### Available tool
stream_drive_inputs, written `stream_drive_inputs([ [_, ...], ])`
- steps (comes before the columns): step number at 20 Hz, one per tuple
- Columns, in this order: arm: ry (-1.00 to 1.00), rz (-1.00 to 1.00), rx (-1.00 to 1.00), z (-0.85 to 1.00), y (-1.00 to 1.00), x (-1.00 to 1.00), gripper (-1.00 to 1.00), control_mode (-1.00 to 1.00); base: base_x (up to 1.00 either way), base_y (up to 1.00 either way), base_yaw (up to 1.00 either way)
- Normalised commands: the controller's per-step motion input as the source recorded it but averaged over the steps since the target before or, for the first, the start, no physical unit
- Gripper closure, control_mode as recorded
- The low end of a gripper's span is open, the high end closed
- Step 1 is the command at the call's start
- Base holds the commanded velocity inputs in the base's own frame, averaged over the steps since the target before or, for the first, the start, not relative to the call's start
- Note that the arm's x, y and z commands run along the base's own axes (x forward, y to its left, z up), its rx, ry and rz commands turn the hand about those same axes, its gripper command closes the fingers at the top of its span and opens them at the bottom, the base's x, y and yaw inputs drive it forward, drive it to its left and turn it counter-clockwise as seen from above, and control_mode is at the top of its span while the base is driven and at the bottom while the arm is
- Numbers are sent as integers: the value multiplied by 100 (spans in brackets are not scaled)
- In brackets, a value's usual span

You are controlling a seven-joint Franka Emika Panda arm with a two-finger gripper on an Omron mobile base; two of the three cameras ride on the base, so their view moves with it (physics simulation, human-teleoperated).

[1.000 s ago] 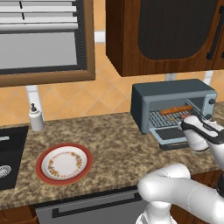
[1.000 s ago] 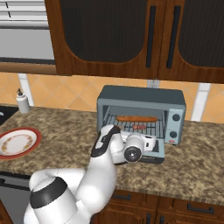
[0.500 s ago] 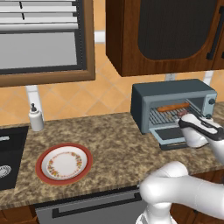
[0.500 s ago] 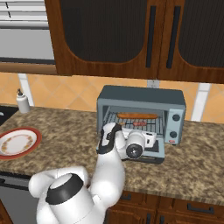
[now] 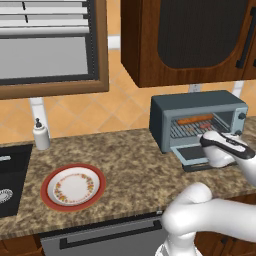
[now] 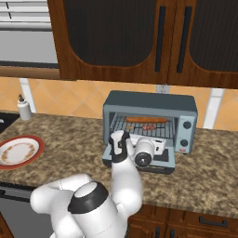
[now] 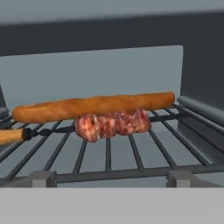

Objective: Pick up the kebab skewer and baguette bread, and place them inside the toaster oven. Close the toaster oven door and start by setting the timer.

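While the baguette bread [image 7: 94, 107] and kebab skewer [image 7: 113, 124] are seen lying crosswise on the rack inside the toaster oven [image 6: 149, 122], the gripper [image 6: 149, 148] — opened wide, nothing held — is poised just above the lowered toaster oven door [image 5: 196, 155], whose handle lies below.

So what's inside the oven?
On the wire rack inside the oven lie the bread and, just in front of it, the skewer with its meat chunks. The base views show both as thin strips; the arm covers part of the open door.
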Motion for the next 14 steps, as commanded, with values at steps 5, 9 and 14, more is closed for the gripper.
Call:
stream_drive_inputs([
  [5,-3,0,0,-26,2,26,-100,-100,0,0,0],
  [9,-1,0,0,1,0,18,-100,-100,0,0,0],
  [14,0,0,0,9,-6,-11,-100,-100,0,0,0],
])
